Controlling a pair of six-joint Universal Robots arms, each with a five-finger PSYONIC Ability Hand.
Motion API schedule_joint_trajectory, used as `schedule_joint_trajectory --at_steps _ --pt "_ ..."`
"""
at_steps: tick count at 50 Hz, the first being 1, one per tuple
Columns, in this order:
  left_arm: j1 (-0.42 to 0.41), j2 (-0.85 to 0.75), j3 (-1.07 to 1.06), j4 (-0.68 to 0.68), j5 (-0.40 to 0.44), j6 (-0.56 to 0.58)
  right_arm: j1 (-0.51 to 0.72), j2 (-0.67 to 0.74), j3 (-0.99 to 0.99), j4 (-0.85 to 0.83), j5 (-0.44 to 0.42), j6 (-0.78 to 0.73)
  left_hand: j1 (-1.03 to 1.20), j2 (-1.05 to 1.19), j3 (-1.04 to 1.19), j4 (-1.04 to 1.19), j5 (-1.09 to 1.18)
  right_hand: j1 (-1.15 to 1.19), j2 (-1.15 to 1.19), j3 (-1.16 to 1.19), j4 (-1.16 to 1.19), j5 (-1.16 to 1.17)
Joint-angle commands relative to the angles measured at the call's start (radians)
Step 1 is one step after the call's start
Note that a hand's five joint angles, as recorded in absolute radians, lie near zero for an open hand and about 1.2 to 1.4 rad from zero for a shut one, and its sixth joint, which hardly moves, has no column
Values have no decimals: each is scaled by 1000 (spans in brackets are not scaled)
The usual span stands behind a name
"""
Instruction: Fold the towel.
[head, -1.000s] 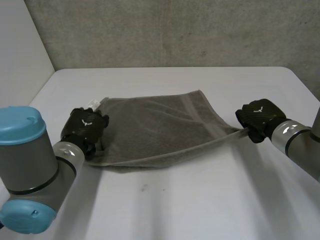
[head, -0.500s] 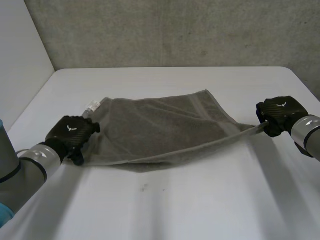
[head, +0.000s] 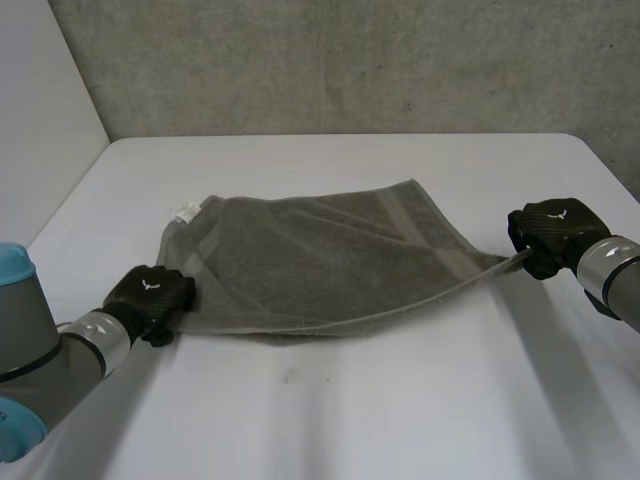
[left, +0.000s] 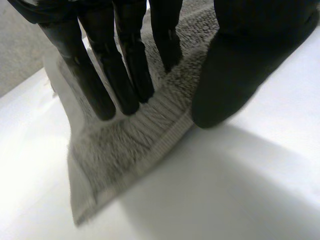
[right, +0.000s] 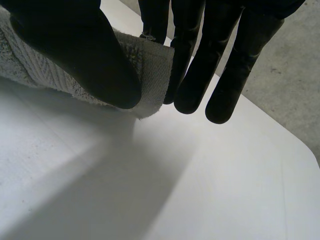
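The grey towel (head: 320, 255) lies spread across the middle of the worktop (head: 400, 400), its near edge slack between the two arms and raised only at the right end. The right robot hand (head: 552, 232) grasps the near right corner, nipping the hem between thumb and straight fingers. The left robot hand (head: 155, 295) is at the near left corner, fingers laid along the top of the pile and thumb against the hem, and appears to be pinching it. A small white label (head: 186, 212) shows at the far left corner. The step in hand looks like the first fold. Next, both corners need carrying together, level, over to the far edge. The worktop is plain white, and a rough grey wall (head: 350, 70) stands behind it.
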Motion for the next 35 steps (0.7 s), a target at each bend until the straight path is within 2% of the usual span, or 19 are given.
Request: schedule_joint_trajectory --at_steps 1,5,7,8,10,13,15,16,18,19,21,22,26,27,31,35 --pt "1 17 8 44 -4 -1 -1 -11 0 1 6 -8 471 472 473 487 488 428 217 209 206 234" --pt "0 69 12 36 -11 -6 -4 -20 -15 12 11 -20 471 472 473 487 488 428 217 209 206 234" --pt "3 175 10 24 -12 -9 -4 -28 -23 24 12 -28 471 472 473 487 488 428 217 209 206 234" --pt "3 175 10 24 -12 -9 -4 -56 -37 53 12 -46 471 472 473 487 488 428 217 209 206 234" --pt "5 319 15 -26 -12 -7 -4 -112 -55 101 12 -75 471 472 473 487 488 428 217 209 206 234" --pt "5 395 27 -59 -11 -6 -8 -220 -101 215 2 -139 471 472 473 487 488 428 217 209 206 234" --pt "3 532 89 -137 -11 -4 -8 -264 -140 269 1 -170 471 472 473 487 488 428 217 209 206 234" --pt "3 533 90 -137 -11 -4 -5 -302 -178 320 3 -198 471 472 473 487 488 428 217 209 206 234" --pt "1 620 175 -239 -9 -1 -4 -338 -218 371 4 -221 471 472 473 487 488 428 217 209 206 234" --pt "1 620 176 -240 -9 -1 -4 -375 -253 419 4 -239 471 472 473 487 488 428 217 209 206 234" --pt "-2 651 273 -362 -9 2 -4 -414 -288 467 4 -254 471 472 473 487 488 428 217 209 206 234" --pt "-2 651 274 -363 -9 2 -5 -443 -316 513 1 -265 471 472 473 487 488 428 217 209 206 234" --pt "-8 642 378 -514 -14 5 1 -463 -338 578 -5 -284 471 472 473 487 488 428 217 209 206 234" --pt "-8 642 378 -515 -14 5 4 -460 -338 599 -6 -296 471 472 473 487 488 428 217 209 206 234" --pt "-6 561 403 -568 -15 14 16 -428 -335 610 11 -334 471 472 473 487 488 428 217 209 206 234" --pt "-8 468 400 -573 -15 25 93 -278 -342 628 53 -382 471 472 473 487 488 428 217 209 206 234"
